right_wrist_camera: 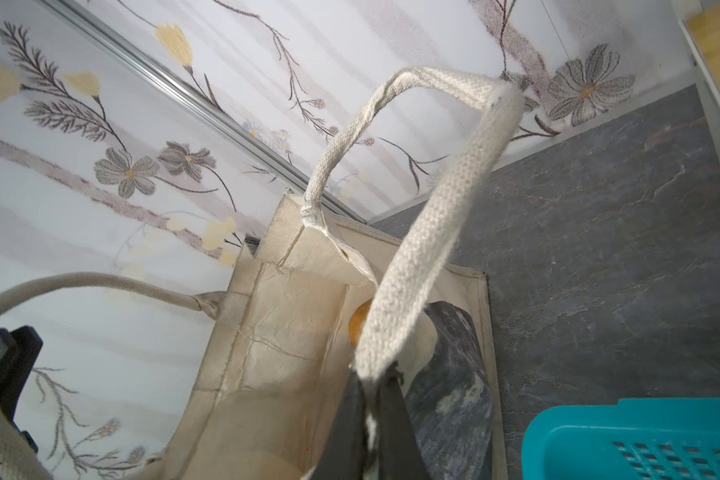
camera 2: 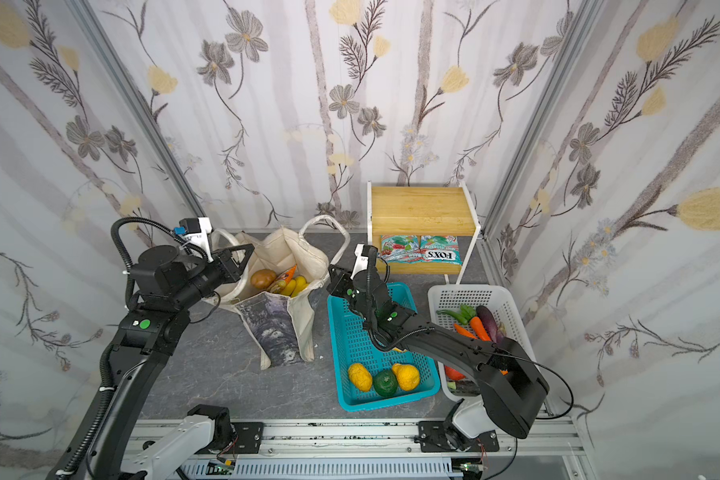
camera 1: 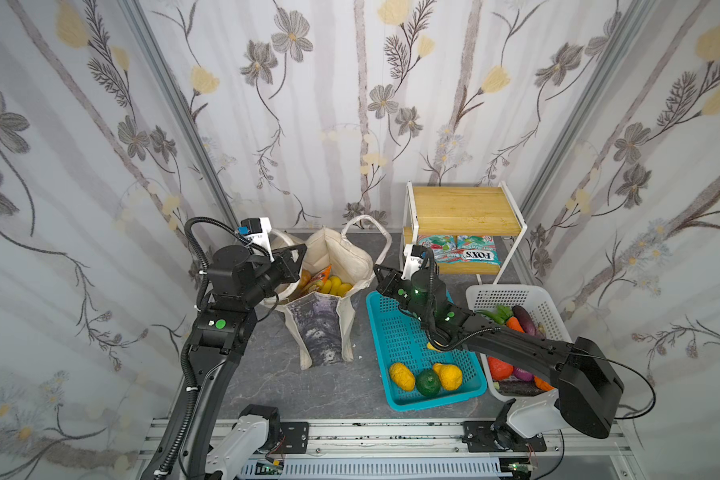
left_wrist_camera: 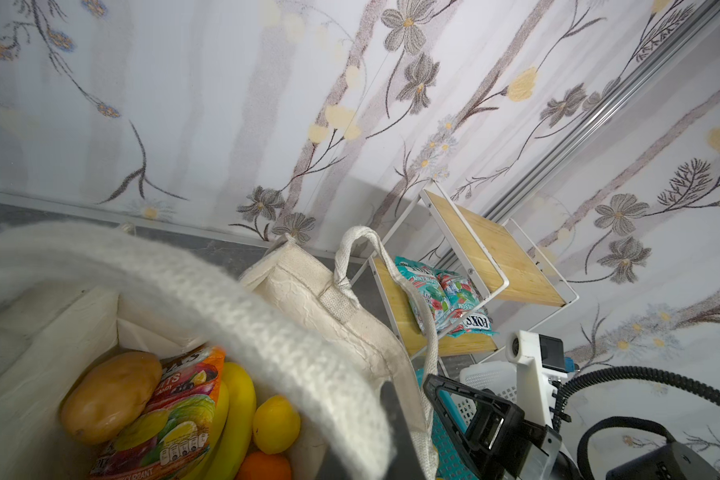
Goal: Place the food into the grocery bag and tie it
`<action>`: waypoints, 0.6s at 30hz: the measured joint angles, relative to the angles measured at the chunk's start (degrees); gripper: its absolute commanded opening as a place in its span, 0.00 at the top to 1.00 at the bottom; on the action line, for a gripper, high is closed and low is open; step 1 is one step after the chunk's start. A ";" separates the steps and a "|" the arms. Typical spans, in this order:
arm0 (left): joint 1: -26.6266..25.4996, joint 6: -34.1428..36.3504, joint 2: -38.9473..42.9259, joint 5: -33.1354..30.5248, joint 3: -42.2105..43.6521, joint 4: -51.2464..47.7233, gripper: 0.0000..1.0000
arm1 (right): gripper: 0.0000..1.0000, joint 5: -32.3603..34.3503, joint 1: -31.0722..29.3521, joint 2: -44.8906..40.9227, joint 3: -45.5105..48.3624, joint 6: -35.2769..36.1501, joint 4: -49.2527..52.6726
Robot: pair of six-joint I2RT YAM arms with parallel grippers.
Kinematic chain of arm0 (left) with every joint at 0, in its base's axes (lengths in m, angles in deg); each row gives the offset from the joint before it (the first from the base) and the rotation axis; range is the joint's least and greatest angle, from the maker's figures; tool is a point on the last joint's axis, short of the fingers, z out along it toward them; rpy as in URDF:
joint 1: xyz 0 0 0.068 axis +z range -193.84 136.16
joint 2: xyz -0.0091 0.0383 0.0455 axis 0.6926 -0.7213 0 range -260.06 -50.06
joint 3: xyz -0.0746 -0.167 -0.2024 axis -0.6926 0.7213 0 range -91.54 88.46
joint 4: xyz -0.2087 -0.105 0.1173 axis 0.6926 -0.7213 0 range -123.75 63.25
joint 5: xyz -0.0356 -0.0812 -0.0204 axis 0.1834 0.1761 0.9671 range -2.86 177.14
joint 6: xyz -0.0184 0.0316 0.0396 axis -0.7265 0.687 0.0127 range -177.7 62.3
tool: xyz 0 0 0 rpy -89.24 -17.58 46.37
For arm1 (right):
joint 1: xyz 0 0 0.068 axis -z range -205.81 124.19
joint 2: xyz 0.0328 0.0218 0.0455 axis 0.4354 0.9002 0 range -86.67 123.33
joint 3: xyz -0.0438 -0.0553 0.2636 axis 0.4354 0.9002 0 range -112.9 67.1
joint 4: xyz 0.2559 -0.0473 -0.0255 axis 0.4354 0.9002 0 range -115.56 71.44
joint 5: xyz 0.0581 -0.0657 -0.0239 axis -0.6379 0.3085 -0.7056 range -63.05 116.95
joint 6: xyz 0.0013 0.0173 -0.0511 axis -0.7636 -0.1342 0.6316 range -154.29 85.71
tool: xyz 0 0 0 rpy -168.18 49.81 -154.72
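The cream grocery bag (camera 1: pixel 329 266) stands open at the table's middle in both top views. Inside lies the food: a banana bunch (left_wrist_camera: pixel 238 415), a small lemon-like fruit (left_wrist_camera: pixel 275 424), an orange (left_wrist_camera: pixel 262 467), a brown bulb (camera 2: pixel 262 278) and an orange and green snack packet (left_wrist_camera: pixel 171 415). My left gripper (camera 1: pixel 296 255) is at the bag's left rim, shut on the left strap handle (left_wrist_camera: pixel 225 299). My right gripper (right_wrist_camera: pixel 373 378) is at the bag's right rim, shut on the lower end of the right strap handle (right_wrist_camera: pixel 433 216), whose loop arches up above the bag.
A teal mesh basket (camera 1: pixel 391 332) right of the bag holds yellow and green fruit. A white mesh basket (camera 1: pixel 512 291) with vegetables stands further right, under my right arm. A wooden shelf rack (camera 1: pixel 466 208) with candy bags (camera 1: pixel 458 253) stands at the back right.
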 measured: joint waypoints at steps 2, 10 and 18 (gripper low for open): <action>0.00 -0.09 -0.61 0.90 -0.42 -0.02 1.00 | 1.00 1.25 -0.66 -0.55 -0.68 4.44 1.07; -1.88 -1.55 -4.20 4.81 -3.96 -0.31 1.00 | 1.00 2.32 -4.66 -4.02 -3.19 26.34 2.82; -6.69 -2.82 -9.18 6.86 -11.58 -0.37 1.00 | 1.00 -3.23 -8.02 -2.60 -6.01 44.89 3.63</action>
